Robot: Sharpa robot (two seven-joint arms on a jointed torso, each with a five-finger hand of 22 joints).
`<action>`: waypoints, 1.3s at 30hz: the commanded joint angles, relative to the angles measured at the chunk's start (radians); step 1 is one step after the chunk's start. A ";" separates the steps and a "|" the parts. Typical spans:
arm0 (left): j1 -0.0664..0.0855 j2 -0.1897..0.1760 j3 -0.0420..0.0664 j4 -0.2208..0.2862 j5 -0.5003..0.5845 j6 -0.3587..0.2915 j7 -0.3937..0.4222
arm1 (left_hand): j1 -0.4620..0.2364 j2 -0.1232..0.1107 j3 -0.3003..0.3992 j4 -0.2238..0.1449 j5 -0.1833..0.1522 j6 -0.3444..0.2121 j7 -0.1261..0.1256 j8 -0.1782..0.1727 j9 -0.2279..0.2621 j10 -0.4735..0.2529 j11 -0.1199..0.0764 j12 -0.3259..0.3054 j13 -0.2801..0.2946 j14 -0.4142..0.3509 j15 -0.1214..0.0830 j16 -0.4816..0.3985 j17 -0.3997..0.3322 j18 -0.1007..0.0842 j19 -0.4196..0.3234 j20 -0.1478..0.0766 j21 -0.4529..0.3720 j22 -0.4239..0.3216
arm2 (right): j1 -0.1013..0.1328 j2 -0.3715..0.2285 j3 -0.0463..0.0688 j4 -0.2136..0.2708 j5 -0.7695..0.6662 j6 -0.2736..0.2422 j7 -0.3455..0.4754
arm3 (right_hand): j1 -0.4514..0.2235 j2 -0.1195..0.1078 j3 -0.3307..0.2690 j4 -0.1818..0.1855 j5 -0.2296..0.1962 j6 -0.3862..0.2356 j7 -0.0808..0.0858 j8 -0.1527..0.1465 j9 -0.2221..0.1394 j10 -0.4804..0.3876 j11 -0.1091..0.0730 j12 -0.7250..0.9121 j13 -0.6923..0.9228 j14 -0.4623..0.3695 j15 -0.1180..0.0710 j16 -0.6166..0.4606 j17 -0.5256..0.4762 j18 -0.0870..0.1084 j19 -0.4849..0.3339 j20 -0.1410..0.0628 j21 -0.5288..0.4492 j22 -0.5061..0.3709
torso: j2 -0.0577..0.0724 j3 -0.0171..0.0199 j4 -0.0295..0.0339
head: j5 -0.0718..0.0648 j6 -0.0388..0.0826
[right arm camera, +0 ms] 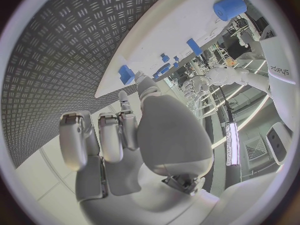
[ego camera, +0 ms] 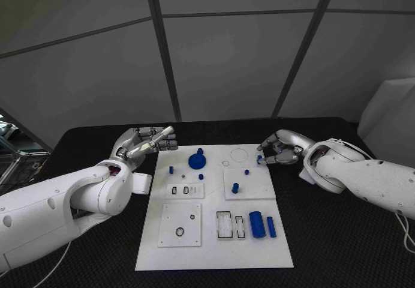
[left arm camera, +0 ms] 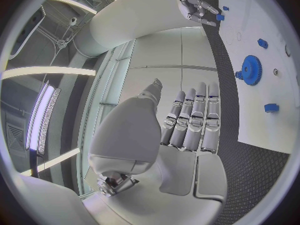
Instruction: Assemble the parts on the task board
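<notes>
The white task board (ego camera: 216, 252) lies in the middle of the black table. A blue gear (ego camera: 198, 160) (left arm camera: 250, 70) stands near its far edge, with several small blue pegs (ego camera: 235, 188) around it. A thick blue cylinder (ego camera: 256, 224) (right arm camera: 229, 7) and a thin blue rod (ego camera: 270, 227) lie at the near right. My left hand (ego camera: 147, 143) (left arm camera: 190, 122) hovers by the far left corner, fingers straight, holding nothing. My right hand (ego camera: 281, 149) (right arm camera: 134, 125) is at the far right edge, fingers loosely bent. Its thumb tip is beside a small blue peg (ego camera: 258, 159) (right arm camera: 127, 74); no grip on the peg shows.
Raised white sub-plates with slots and holes sit on the board (ego camera: 184, 191) (ego camera: 181, 223). A rectangular slot (ego camera: 231, 225) lies left of the cylinder. Black table surface (ego camera: 346, 252) surrounds the board on all sides.
</notes>
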 commanded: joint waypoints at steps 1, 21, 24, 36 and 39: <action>0.001 0.000 0.001 0.001 -0.005 0.009 0.004 | -0.003 0.010 -0.001 -0.005 -0.005 0.003 0.000 -0.003 0.001 0.007 0.000 -0.006 0.001 -0.001 -0.001 -0.004 0.001 -0.013 -0.007 0.002 -0.003 -0.001 | 0.001 0.002 0.001 -0.001 -0.005 0.018 0.009 | 0.003 0.007 -0.001 -0.007 0.004 0.013 -0.002 0.009 0.002 0.019 0.003 0.002 0.157 0.095 0.002 -0.001 0.225 -0.005 0.071 0.003 -0.001 0.229 | 0.000 -0.0002 -0.0001 | 0.000 0.001; 0.001 -0.001 0.001 0.000 -0.005 0.007 0.003 | -0.003 0.010 -0.001 -0.005 -0.005 0.003 0.000 -0.003 0.001 0.007 0.000 -0.006 0.001 -0.001 -0.001 -0.004 0.001 -0.013 -0.007 0.002 -0.003 -0.001 | -0.003 0.010 0.001 -0.011 -0.008 0.032 0.006 | 0.005 0.021 0.003 -0.008 0.002 0.036 -0.007 0.019 0.005 0.022 -0.001 0.005 0.161 0.095 -0.001 0.000 0.227 -0.006 0.074 0.001 0.000 0.232 | -0.001 0.0000 -0.0003 | 0.002 -0.004; 0.001 -0.001 0.001 0.000 -0.005 0.007 0.003 | -0.003 0.010 -0.001 -0.005 -0.005 0.003 0.000 -0.003 0.001 0.007 0.000 -0.006 0.001 -0.001 -0.001 -0.004 0.001 -0.013 -0.007 0.002 -0.003 -0.001 | -0.003 0.011 0.001 -0.012 -0.008 0.034 0.006 | 0.006 0.023 0.004 -0.008 0.001 0.040 -0.008 0.020 0.005 0.023 -0.002 0.006 0.162 0.096 -0.002 0.000 0.228 -0.007 0.074 0.000 0.001 0.233 | -0.001 -0.0003 -0.0003 | 0.002 -0.005; 0.001 -0.002 0.001 0.000 -0.005 0.007 0.002 | -0.003 0.010 -0.001 -0.005 -0.005 0.003 0.000 -0.003 0.001 0.007 0.000 -0.006 0.001 -0.001 -0.001 -0.004 0.001 -0.013 -0.007 0.002 -0.003 -0.001 | -0.006 0.017 0.001 -0.020 -0.014 0.045 0.003 | 0.009 0.029 0.008 -0.011 -0.002 0.051 -0.010 0.024 0.006 0.026 -0.005 0.009 0.164 0.096 -0.004 0.001 0.229 -0.007 0.076 -0.001 0.002 0.235 | -0.001 -0.0006 -0.0002 | 0.003 -0.007; 0.001 -0.002 0.001 0.000 -0.005 0.007 0.002 | -0.003 0.010 -0.001 -0.005 -0.005 0.003 0.000 -0.003 0.001 0.007 0.000 -0.006 0.001 -0.001 -0.001 -0.004 0.001 -0.013 -0.007 0.002 -0.003 -0.001 | -0.006 0.019 0.001 -0.022 -0.016 0.047 0.002 | 0.010 0.029 0.009 -0.011 -0.002 0.052 -0.011 0.025 0.006 0.026 -0.005 0.009 0.165 0.096 -0.004 0.001 0.230 -0.007 0.077 -0.001 0.003 0.236 | -0.001 -0.0003 -0.0002 | 0.003 -0.007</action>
